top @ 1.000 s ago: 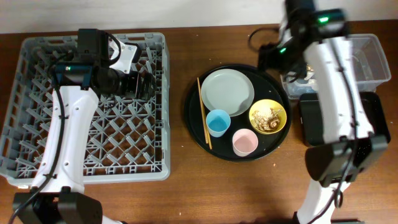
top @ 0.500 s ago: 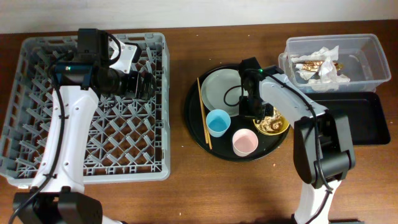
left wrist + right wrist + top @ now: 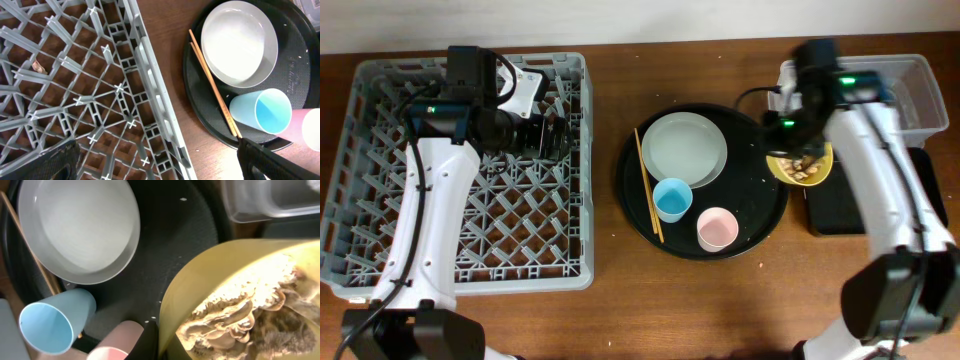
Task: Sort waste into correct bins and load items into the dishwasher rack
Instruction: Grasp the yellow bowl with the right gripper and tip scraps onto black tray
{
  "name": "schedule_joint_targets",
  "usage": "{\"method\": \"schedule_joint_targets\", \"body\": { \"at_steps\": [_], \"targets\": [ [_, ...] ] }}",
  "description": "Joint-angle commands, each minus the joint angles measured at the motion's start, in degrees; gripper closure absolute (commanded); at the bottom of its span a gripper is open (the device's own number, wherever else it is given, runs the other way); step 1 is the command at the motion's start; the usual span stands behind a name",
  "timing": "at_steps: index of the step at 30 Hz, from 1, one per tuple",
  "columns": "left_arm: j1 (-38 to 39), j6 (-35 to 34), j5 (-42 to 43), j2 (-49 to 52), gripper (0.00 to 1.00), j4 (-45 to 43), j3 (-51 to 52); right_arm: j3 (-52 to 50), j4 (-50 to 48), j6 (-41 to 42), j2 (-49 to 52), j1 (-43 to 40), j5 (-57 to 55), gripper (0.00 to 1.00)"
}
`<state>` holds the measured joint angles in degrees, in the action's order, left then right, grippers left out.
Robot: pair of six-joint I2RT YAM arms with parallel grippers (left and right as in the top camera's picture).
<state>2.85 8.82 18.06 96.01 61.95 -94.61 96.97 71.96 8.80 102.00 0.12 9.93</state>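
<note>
Overhead, the right hand [image 3: 792, 140] is clamped on the yellow bowl [image 3: 802, 168], held over the right edge of the round black tray [image 3: 760, 215], beside the black rectangular tray [image 3: 835, 205] and near the clear tub [image 3: 912, 95]. The plate [image 3: 686, 148], blue cup [image 3: 672, 198], pink cup [image 3: 717, 228] and chopsticks [image 3: 649, 182] lie on the round tray. The left hand [image 3: 552, 138] hovers over the rack [image 3: 460, 230], which stands on the desk [image 3: 620, 310]. From the left wrist, dark fingertips [image 3: 60, 160] stand wide apart above the rack's pegs, with the round tray to the right. From the right wrist, the bowl fills the lower right, close to the lens, and holds tan food scraps [image 3: 235, 320]. The fingers themselves cannot be made out.
</note>
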Motion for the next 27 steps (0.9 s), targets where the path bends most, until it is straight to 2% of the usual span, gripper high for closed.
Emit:
{"method": "schedule_joint_targets", "body": {
  "at_steps": [1,2,5,8,10,15,21,27],
  "targets": [
    [0.2,0.7,0.6,0.0,0.01,0.0,-1.1,-0.6,0.5,-13.7,-1.9,-11.8,19.3,0.96],
    [0.2,0.7,0.6,0.0,0.01,0.0,-1.1,-4.0,-1.3,-19.2,-1.9,-17.4,27.9,0.96],
    [0.2,0.7,0.6,0.0,0.01,0.0,-1.1,-14.8,-8.5,-27.1,-1.3,-29.2,46.1,0.96],
    [0.2,0.7,0.6,0.0,0.01,0.0,-1.1,-25.1,-18.6,-27.5,-1.3,-36.5,54.9,0.96],
    [0.2,0.7,0.6,0.0,0.01,0.0,-1.1,-29.2,-25.0,-27.7,-1.2,-38.9,60.5,0.96],
    [0.2,0.7,0.6,0.0,0.01,0.0,-1.1,-30.3,-31.0,-27.8,-1.2,-40.5,75.6,0.96],
    [0.2,0.7,0.6,0.0,0.01,0.0,-1.1,-30.3,-30.7,-24.4,-1.2,-50.1,79.0,0.96],
    [0.2,0.7,0.6,0.0,0.01,0.0,-1.1,-30.3,-30.2,-24.4,-1.2,-50.4,79.0,0.96]
  ]
}}
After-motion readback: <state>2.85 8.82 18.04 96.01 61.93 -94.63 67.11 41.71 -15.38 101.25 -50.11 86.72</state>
